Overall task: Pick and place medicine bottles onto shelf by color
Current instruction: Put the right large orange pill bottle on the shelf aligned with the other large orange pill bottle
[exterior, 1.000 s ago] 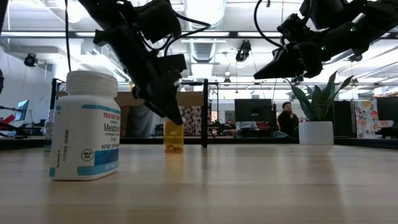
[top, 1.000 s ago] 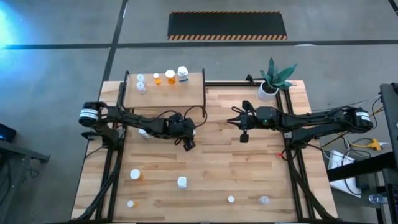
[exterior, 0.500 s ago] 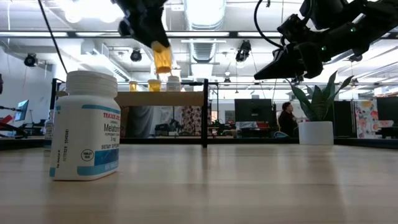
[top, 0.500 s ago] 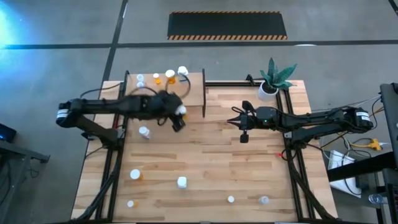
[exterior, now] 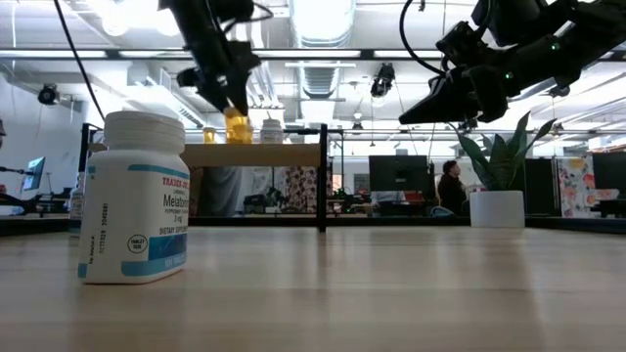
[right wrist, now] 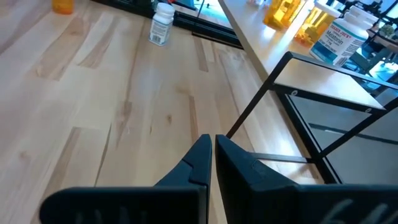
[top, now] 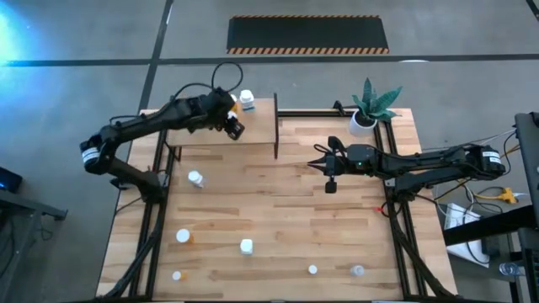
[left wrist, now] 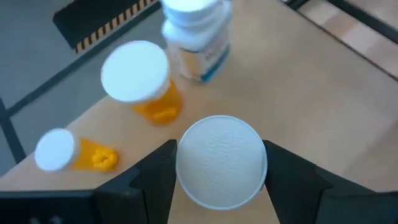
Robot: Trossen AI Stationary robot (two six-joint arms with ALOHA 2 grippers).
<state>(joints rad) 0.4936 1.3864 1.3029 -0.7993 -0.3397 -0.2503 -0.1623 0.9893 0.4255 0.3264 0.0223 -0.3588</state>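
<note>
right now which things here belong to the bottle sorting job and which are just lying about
Job: shelf; orange bottle gripped by the left end effector above it; shelved bottles; loose bottles on the table.
Lying about: potted plant; right end effector, shut, idle over mid-table.

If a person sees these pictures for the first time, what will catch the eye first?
Probably the left tool, raised over the shelf at the table's far left, holding an orange bottle beside the bottles already standing there. Next, the big white bottle close to the low camera. The right tool waits, shut, over mid-table.
</note>
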